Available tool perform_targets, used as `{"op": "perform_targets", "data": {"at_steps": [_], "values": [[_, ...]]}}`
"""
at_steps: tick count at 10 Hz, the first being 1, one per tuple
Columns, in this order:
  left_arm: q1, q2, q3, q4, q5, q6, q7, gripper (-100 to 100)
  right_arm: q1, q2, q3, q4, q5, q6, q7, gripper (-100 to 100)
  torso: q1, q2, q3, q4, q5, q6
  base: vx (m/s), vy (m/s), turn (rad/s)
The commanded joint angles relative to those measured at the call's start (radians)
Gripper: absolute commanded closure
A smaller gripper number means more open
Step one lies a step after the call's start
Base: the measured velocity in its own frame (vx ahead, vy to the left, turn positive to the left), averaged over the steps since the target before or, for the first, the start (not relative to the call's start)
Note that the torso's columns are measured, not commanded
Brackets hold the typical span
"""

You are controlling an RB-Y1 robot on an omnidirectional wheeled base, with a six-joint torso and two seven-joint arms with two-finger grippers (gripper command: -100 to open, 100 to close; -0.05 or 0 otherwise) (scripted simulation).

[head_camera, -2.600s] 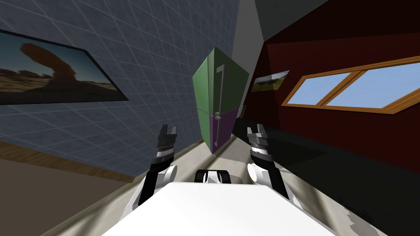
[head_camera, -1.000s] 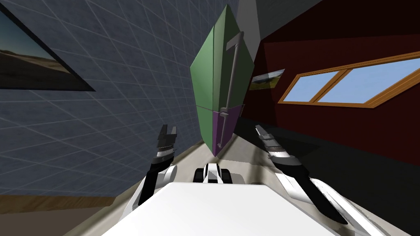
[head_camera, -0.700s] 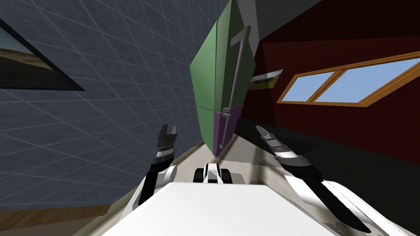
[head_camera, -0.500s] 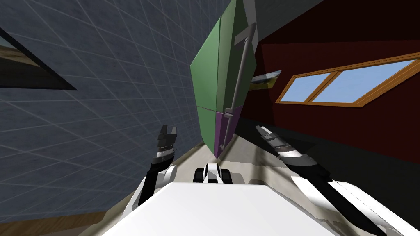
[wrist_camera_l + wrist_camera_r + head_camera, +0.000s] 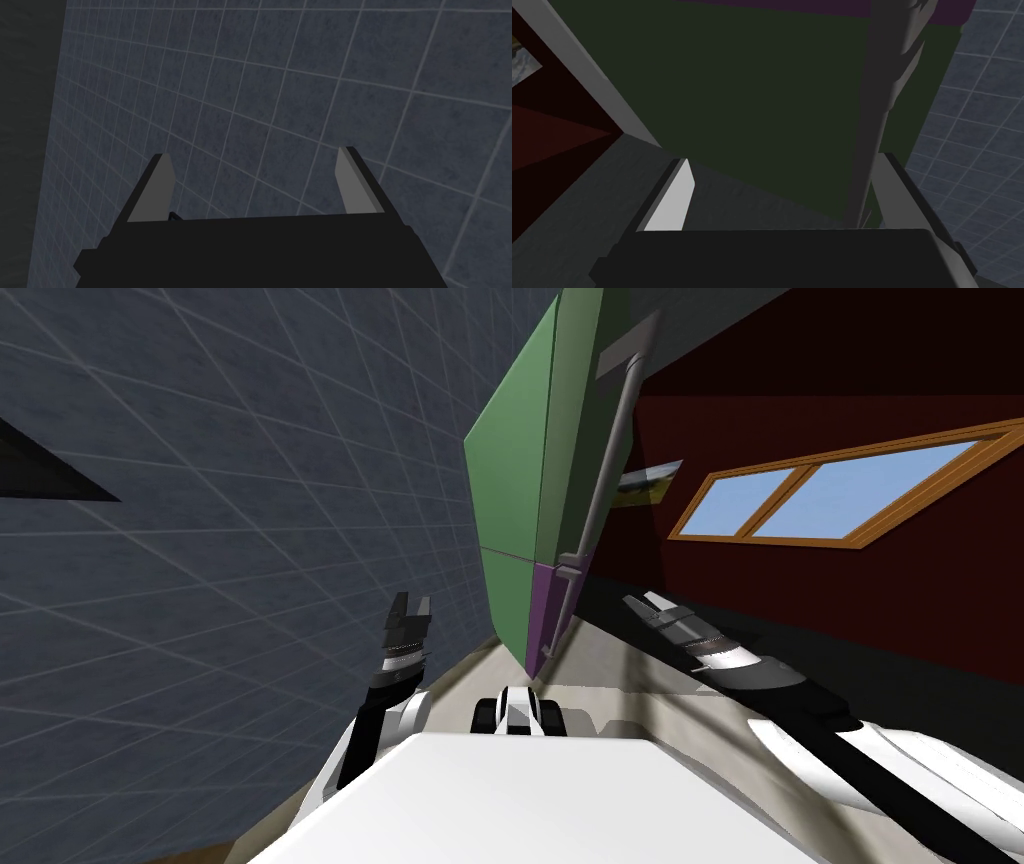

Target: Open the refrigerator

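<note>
In the head view, the refrigerator (image 5: 515,478) stands straight ahead of us against the tiled wall (image 5: 250,488). Its upper door is green and its lower door (image 5: 540,608) purple. A long grey handle (image 5: 610,458) runs down the green door, with a shorter one below it on the purple part. To the right, a red wall carries a wood-framed window (image 5: 830,488) and a small picture (image 5: 645,481). Our left gripper (image 5: 412,606) is raised near the tiled wall, well apart from the refrigerator. Our right gripper (image 5: 645,604) reaches forward just right of the lower door, with a gap between them.

In the left wrist view, the left gripper (image 5: 252,152) faces the tiled wall (image 5: 300,90), its fingers (image 5: 155,190) spread wide with nothing between them.

In the right wrist view, the right gripper (image 5: 782,160) also stands wide apart and grips nothing. Beyond it is the dark green door (image 5: 752,90), and the grey handle (image 5: 884,100) runs just inside one finger (image 5: 892,185). We cannot tell whether they touch.
</note>
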Motion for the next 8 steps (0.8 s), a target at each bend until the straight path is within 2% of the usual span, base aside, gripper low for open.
{"op": "perform_targets", "data": {"at_steps": [1,2,3,7,8], "values": [[0.0,0.0,0.0,0.0,0.0,0.0,0.0,0,0.027,-0.082,-0.061,0.001,0.061,0.018,0.022,-100,0.003,-0.001,-0.001,0.0,0.001,0.0,0.065,0.113,-0.079],[0.0,0.0,0.0,0.0,0.0,0.0,0.0,0,0.037,-0.113,-0.086,0.002,0.085,0.026,0.03,-100,0.004,-0.002,-0.001,-0.001,0.001,0.0,0.073,0.107,-0.073],[0.0,0.0,0.0,0.0,0.0,0.0,0.0,0,0.037,-0.125,-0.086,0.002,0.085,0.026,0.03,-100,0.003,-0.002,-0.002,-0.001,0.001,0.0,0.053,0.075,-0.022],[0.0,0.0,0.0,0.0,0.0,0.0,0.0,0,0.077,-0.258,-0.18,0.01,0.178,0.055,0.062,-100,0.003,-0.002,-0.001,-0.001,0.001,0.0,0.063,0.095,-0.065],[0.0,0.0,0.0,0.0,0.0,0.0,0.0,0,0.077,-0.267,-0.18,0.01,0.178,0.055,0.062,-100,0.002,-0.001,-0.001,-0.001,0.001,0.0,0.039,0.07,-0.017]]}}
